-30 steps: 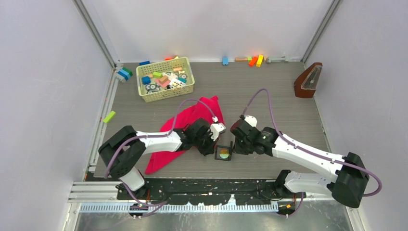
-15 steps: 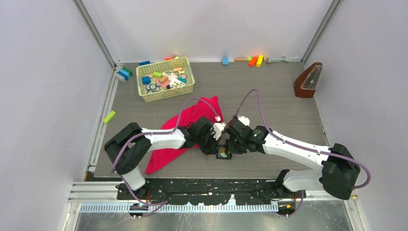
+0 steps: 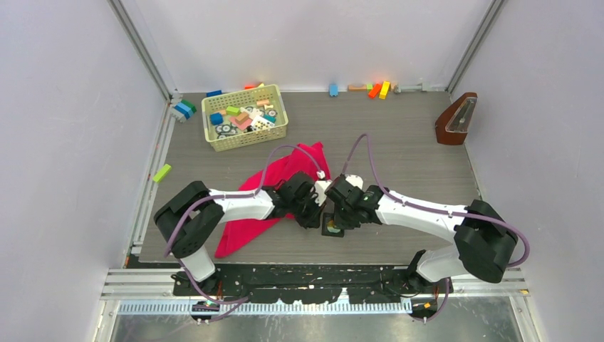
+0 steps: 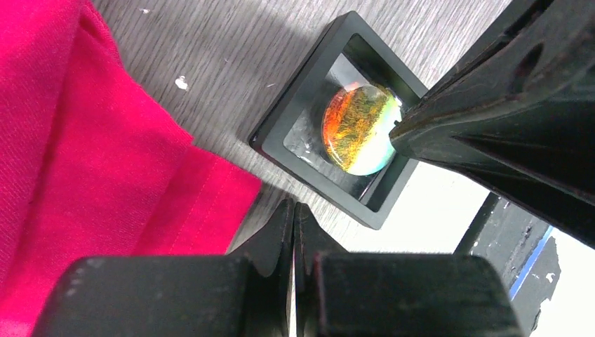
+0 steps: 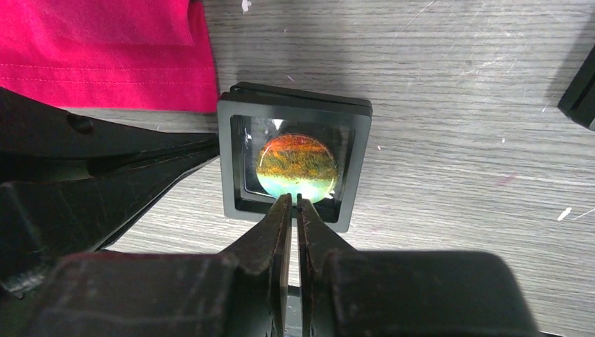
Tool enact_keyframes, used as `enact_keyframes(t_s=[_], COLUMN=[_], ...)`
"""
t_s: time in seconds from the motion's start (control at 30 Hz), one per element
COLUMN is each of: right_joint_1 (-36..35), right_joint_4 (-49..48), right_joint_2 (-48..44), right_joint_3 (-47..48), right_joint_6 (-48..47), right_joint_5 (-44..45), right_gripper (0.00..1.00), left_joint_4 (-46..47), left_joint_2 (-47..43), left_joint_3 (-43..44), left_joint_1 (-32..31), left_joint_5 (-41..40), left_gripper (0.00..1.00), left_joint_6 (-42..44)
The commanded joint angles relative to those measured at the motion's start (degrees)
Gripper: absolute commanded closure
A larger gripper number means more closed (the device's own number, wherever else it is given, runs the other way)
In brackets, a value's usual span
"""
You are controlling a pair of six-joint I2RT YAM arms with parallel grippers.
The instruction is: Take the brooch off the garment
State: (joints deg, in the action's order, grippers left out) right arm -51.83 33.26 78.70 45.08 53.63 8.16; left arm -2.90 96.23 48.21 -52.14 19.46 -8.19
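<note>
The brooch (image 5: 297,166), a round disc banded orange, yellow and pale green, lies inside a small black square tray (image 5: 228,161) on the wooden table, just off the hem of the crimson garment (image 3: 274,185). It does not touch the cloth. My right gripper (image 5: 295,197) hovers at the brooch's near edge, jaws a sliver apart with nothing between them. My left gripper (image 4: 294,205) is shut and empty beside the tray (image 4: 295,98), at the corner of the garment (image 4: 84,161). One of the right fingers (image 4: 477,119) reaches the brooch (image 4: 359,126) from the right.
A yellow basket (image 3: 244,117) of toy blocks stands behind the garment. Loose blocks (image 3: 377,89) lie along the back wall, and a green one (image 3: 162,172) sits at the left rail. A brown metronome (image 3: 456,120) stands back right. Both wrists crowd the tray (image 3: 329,232).
My right gripper has swung left over the tray until its tips sit at the brooch, and its jaws have narrowed slightly. The left gripper has barely moved.
</note>
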Motion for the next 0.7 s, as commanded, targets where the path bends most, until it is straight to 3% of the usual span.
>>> enact_keyframes(t_s=[0.0,0.1,0.27,0.43,0.67], right_joint_1=[0.31,0.31,0.32,-0.58,-6.94], right_joint_4=[-2.67,-1.79,-1.73,-5.21,-9.92], right_joint_2=[-0.50,-2.77,-6.17,-7.84,-1.19], right_joint_3=[0.29,-0.08,-1.56,-2.73,1.79], right_joint_6=[-0.76,-0.85,-1.84,-1.54,1.04], right_joint_5=[0.59,1.10,0.07,-4.39,-4.08], right_gripper=[0.87,0.84,0.69,0.67,0.69], left_joint_4=[0.59,2.20,6.21,10.29,12.89], left_joint_2=[-2.34,-5.13,-11.88,-18.80,-28.42], left_joint_3=[-0.73,-2.65,-6.72,-11.37,-17.46], left_joint_1=[0.37,1.68,4.15,7.42,11.87], left_joint_5=[-0.78,-0.81,-0.57,-1.78,-9.84], left_gripper=[1.00,1.00,1.00,1.00,0.94], left_joint_6=[0.38,-0.48,-1.81,-3.88,-7.10])
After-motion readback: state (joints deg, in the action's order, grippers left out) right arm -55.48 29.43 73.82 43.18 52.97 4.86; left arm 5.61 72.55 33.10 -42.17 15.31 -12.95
